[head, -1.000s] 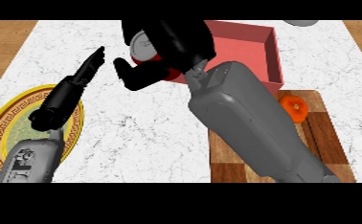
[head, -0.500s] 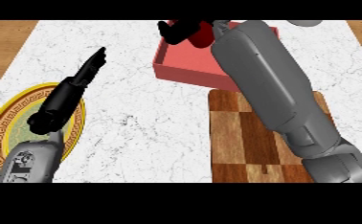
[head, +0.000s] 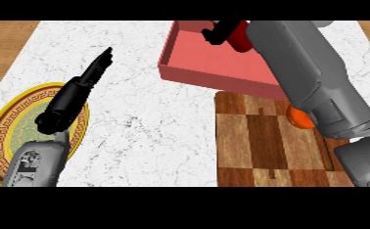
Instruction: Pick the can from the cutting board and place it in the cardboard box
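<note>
White marble counter (head: 151,125) fills the head view. At the far right, the right hand (head: 220,30) curls round the red can (head: 239,37) over the cardboard box (head: 209,69). Nearer lies the cutting board (head: 267,145). At left, the left hand (head: 80,88) rests, fingers straight together, over a gold-rimmed plate (head: 14,110).

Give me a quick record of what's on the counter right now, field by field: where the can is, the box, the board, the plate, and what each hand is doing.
can: red can held over the box's far side, partly hidden by the right hand
box: open red box, at the far end of the cutting board
cutting board: wooden checkered cutting board, an orange object on it, partly hidden by the right forearm
plate: gold-rimmed plate at the left edge
right hand: right hand curled round the can
left hand: left hand open, fingers straight, resting above the plate
</note>
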Tool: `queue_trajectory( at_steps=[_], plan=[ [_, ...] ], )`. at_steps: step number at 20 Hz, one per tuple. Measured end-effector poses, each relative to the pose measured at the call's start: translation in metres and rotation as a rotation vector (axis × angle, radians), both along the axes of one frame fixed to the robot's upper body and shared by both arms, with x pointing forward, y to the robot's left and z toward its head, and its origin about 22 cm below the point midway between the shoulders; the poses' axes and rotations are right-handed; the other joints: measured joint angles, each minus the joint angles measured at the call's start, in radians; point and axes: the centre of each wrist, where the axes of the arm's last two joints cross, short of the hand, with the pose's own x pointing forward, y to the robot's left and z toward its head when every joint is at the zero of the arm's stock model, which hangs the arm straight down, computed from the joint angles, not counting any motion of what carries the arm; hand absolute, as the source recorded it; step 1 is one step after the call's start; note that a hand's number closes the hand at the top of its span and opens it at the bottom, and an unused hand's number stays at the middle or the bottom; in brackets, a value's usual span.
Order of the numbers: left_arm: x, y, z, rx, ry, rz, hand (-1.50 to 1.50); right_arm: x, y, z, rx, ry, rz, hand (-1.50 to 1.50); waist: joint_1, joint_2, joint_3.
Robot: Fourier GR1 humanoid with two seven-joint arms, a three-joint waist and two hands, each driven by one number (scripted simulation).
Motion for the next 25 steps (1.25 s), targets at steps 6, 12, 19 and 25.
queue_trajectory(
  at_steps=[6,12,19,25],
  plan=[
    [0.0,0.002,0.002,-0.002,-0.006,0.003,0.0,0.011,-0.025,-0.013,-0.069,0.154,0.06,-1.5,0.006,0.002,0.001],
    [-0.001,-0.004,0.0,-0.007,-0.003,-0.009,0.0,0.015,-0.04,-0.014,0.146,0.156,0.175,-1.5,0.009,0.004,0.002],
    [-0.002,-0.006,0.001,-0.004,-0.005,0.001,0.0,0.02,-0.063,-0.018,0.792,0.197,0.081,-1.5,0.004,0.002,0.003],
    [0.001,-0.006,0.008,0.001,-0.017,-0.009,0.0,0.021,-0.094,-0.024,1.071,0.222,-0.097,-1.5,0.018,0.01,0.002]
  ],
)
